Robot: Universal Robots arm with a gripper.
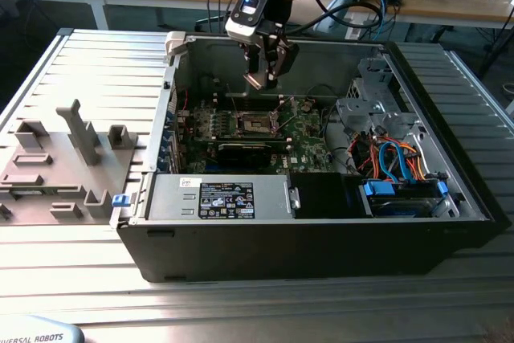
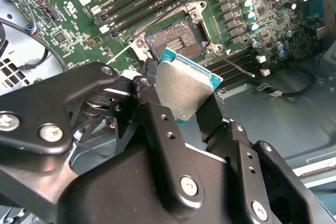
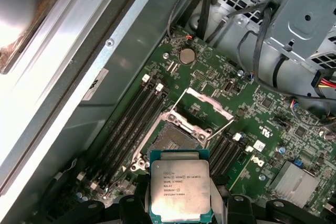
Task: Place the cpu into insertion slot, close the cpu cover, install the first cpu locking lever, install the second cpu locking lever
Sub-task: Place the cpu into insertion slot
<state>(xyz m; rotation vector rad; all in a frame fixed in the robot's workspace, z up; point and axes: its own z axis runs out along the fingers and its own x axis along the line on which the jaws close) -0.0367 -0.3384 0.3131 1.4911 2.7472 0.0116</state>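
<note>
While hanging above the insertion slot (image 3: 176, 139), the end effector (image 1: 267, 78) is clamped on the cpu (image 3: 180, 190); slot uncovered.

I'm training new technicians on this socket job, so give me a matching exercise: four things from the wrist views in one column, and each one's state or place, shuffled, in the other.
Things:
1. cpu
2. insertion slot
3. cpu cover
4. coin cell battery

States:
A. swung open
B. round, silvery, seated on the green circuit board
C. clamped in the gripper, above the board
D. uncovered and empty

Pairs: 1-C; 2-D; 3-A; 4-B
</note>
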